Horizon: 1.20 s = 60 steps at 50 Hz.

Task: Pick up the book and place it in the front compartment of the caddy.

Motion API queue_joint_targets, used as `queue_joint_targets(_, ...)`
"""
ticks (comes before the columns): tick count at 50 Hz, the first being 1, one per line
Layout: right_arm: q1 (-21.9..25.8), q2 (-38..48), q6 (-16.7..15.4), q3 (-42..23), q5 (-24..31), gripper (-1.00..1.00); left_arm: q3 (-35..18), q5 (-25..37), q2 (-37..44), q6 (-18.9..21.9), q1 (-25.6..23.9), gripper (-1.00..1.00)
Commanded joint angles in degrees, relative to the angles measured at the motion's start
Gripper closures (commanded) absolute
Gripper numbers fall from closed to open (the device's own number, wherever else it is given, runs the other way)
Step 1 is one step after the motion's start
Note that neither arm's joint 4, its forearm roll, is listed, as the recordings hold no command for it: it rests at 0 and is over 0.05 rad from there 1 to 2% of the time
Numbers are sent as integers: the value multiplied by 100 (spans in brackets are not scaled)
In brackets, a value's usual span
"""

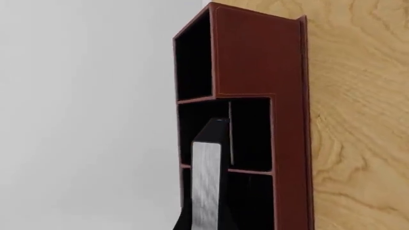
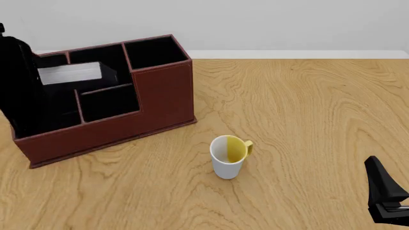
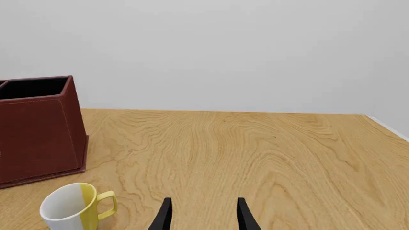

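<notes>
The reddish-brown caddy [image 2: 163,93] stands at the table's left. My left gripper [image 2: 30,79] is shut on the book [image 2: 70,74], a black-covered block with white page edges, held level above the caddy's middle section. In the left wrist view the book [image 1: 206,182] points along the cross divider, its tip over the black-lined middle cells of the caddy [image 1: 255,57]. The front compartment [image 2: 108,103] shows dark and unfilled just in front of the book. I cannot tell which half the book hangs over. My right gripper [image 3: 204,218] is open, low at the near right.
A white mug with a yellow inside and handle [image 2: 228,155] stands right of the caddy's front corner and shows in the right wrist view as well [image 3: 70,208]. The left arm hides the caddy's long end cell. The right arm [image 2: 384,194] sits at the near right table edge.
</notes>
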Motion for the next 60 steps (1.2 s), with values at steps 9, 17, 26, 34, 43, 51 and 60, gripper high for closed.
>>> queue_joint_targets(9, 1, 0, 1, 0, 1, -100, -531, -725, 894, 9, 246, 100)
queue_joint_targets(17, -2, 0, -1, 0, 0, -100, -1032, -650, 1302, -171, 290, 100)
queue_joint_targets(26, 0, 0, 0, 0, 0, -100, -1770, -254, 1655, -413, 237, 100)
queue_joint_targets(34, 1, 0, 0, 0, 0, -100, -2272, 351, 1832, -570, 159, 100)
queue_joint_targets(43, -1, 0, 0, 0, 0, -100, -2948, 1137, 2110, -972, 206, 100)
queue_joint_targets(51, 0, 0, -2, 0, 0, -100, -2994, 1641, 2063, -1093, 23, 100)
queue_joint_targets(60, -1, 0, 0, 0, 0, -100, -3048, 1701, 2094, -1262, -87, 100)
